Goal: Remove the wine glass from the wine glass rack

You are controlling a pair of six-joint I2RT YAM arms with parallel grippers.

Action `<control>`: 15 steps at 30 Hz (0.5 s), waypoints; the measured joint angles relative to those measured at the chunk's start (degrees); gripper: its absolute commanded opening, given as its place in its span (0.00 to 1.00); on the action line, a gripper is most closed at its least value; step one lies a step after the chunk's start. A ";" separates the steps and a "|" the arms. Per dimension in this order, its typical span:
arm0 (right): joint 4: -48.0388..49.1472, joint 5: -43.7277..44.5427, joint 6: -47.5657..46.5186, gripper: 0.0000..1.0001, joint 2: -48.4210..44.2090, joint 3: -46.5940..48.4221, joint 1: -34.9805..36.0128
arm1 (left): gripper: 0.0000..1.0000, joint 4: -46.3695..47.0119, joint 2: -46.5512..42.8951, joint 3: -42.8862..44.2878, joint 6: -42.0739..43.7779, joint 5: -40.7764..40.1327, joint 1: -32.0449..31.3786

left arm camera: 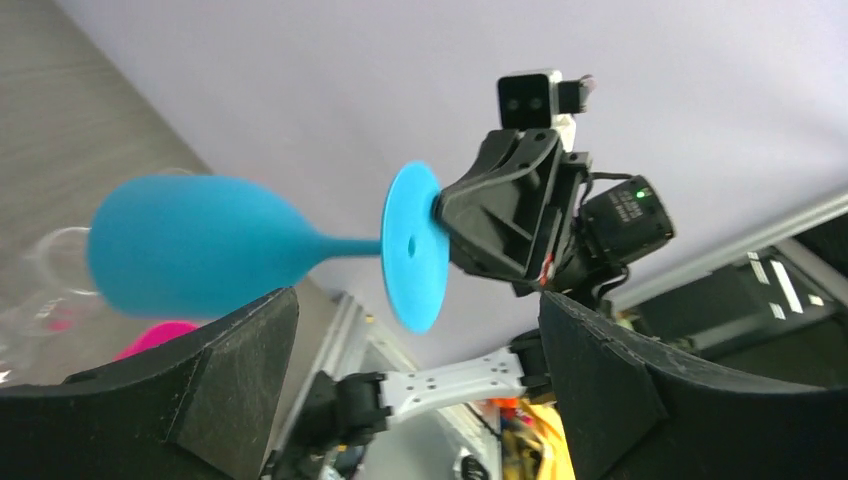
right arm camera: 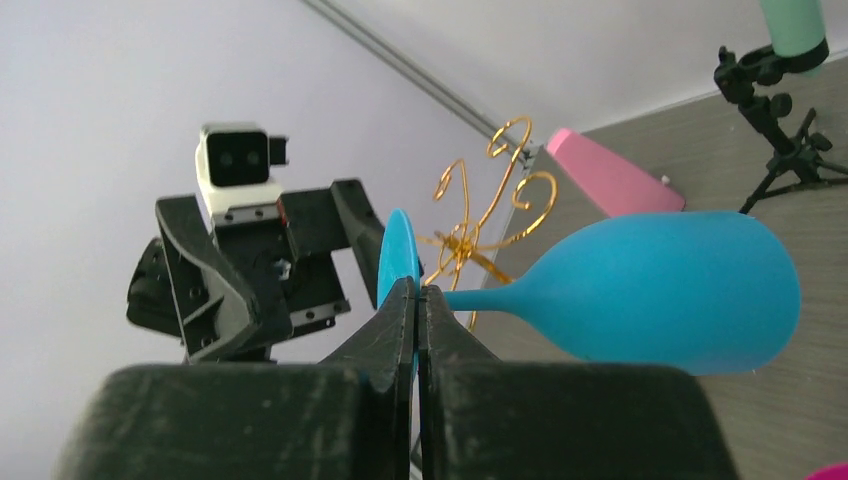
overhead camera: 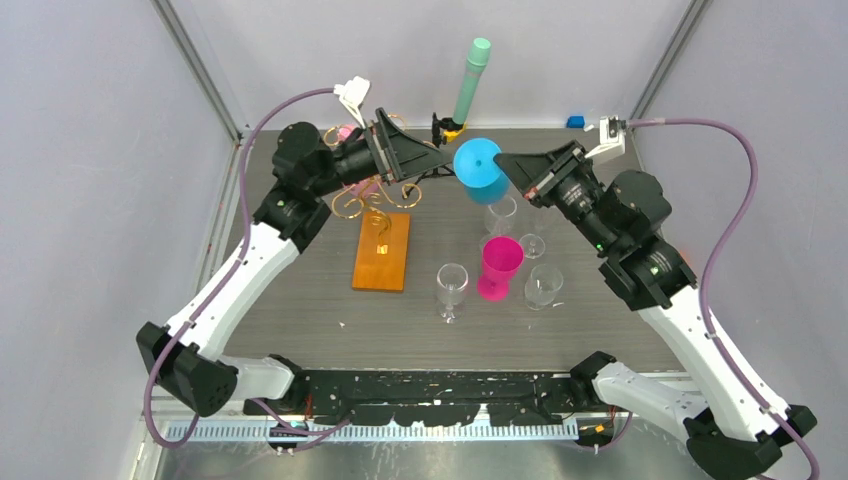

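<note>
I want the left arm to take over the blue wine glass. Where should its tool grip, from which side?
Probably the thin stem, approached from the left tool's side, opposite the right tool shut on the foot's rim. The blue wine glass hangs upside down, leaving its stem bare between bowl and foot; the bowl looks too wide.

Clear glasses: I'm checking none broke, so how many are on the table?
4. One clear glass stands right of the rack, one right of the magenta glass, one below the held blue glass, a smaller one between those two. Others may be hidden.
</note>
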 measured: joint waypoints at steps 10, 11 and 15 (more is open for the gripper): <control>-7.98 -6.27 -0.70 0.00 -6.01 -1.11 0.04 | 0.75 12.50 2.95 -1.95 -11.41 3.28 -8.31; -8.11 -6.69 -0.66 0.00 -6.19 -1.20 0.04 | 0.74 12.87 2.91 -2.23 -11.91 3.43 -8.72; -8.04 -7.80 -0.63 0.00 -6.19 -1.88 0.04 | 0.63 13.62 2.84 -3.82 -12.70 3.82 -9.07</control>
